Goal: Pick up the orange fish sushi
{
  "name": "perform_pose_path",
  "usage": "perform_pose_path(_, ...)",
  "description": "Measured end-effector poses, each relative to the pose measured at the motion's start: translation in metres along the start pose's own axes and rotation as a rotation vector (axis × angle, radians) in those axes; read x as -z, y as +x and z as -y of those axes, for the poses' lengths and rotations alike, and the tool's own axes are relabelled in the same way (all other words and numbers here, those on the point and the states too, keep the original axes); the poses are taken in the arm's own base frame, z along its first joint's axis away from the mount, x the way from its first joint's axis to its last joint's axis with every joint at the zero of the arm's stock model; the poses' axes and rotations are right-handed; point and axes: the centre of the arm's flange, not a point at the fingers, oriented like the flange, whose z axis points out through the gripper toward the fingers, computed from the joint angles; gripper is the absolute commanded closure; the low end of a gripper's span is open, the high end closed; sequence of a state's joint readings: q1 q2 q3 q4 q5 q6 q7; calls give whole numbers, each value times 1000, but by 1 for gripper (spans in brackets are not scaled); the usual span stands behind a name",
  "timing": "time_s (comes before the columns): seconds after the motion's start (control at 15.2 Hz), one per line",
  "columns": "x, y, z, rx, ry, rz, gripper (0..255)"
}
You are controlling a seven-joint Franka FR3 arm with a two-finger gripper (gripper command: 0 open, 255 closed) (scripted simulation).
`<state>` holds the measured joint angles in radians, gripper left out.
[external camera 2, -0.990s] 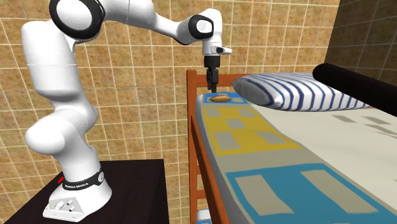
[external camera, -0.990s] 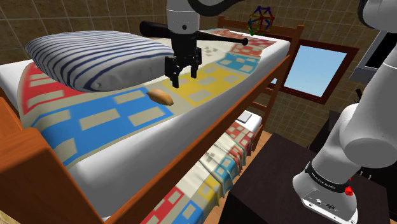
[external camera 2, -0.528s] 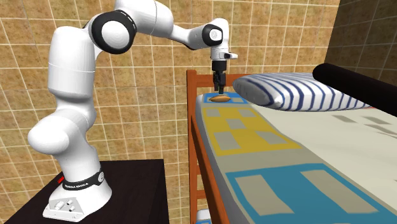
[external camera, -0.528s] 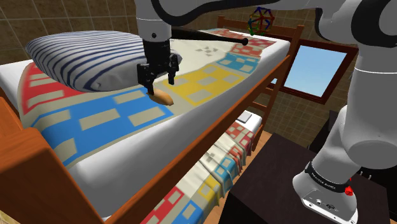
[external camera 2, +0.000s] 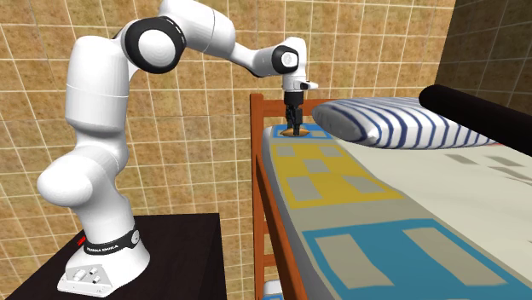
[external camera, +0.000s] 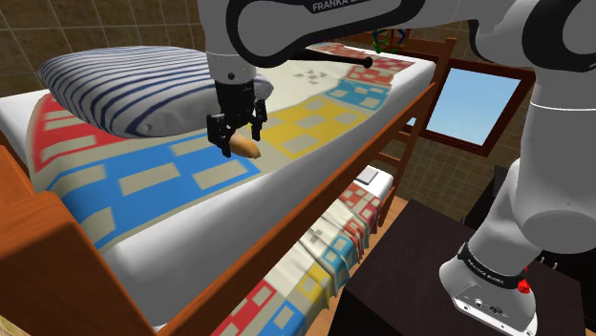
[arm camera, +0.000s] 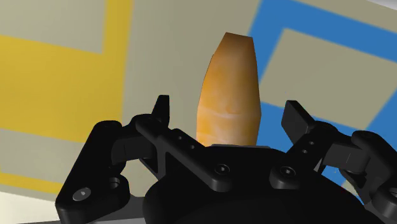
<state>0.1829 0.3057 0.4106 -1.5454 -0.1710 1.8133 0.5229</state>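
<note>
The orange fish sushi [arm camera: 229, 83] lies flat on the patchwork bedspread [external camera: 172, 181] of the upper bunk, on a pale stripe between a yellow patch and a blue one. My gripper [arm camera: 229, 114] has come down over it and is open. One black finger [arm camera: 161, 112] stands on each side of the sushi, with a gap left on both sides. In the shoulder view the gripper [external camera: 240, 138] hangs just over the sushi [external camera: 250, 149], close to the pillow. From the second exterior view the gripper [external camera 2: 296, 127] hides only the middle of the sushi [external camera 2: 303, 133].
A blue-striped pillow [external camera: 134, 86] lies right behind the gripper, toward the shoulder view's left. A black rod [external camera: 306, 52] crosses above the bed. The wooden bed rail [external camera: 377, 148] runs along the near edge. Below are a lower bunk [external camera: 334, 239] and the dark stand [external camera: 411, 277].
The gripper has moved toward the shoulder view's left and come down, from beside and above the sushi to straddling it. The sushi has not moved.
</note>
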Motion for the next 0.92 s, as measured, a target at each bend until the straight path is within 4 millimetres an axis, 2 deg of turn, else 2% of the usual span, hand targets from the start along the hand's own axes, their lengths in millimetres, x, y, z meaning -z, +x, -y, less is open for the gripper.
perform_pose_path(0.66,-2,1,0,0,0,-1,255)
perform_pose_path(0.92,14,1,-1,0,0,-1,255)
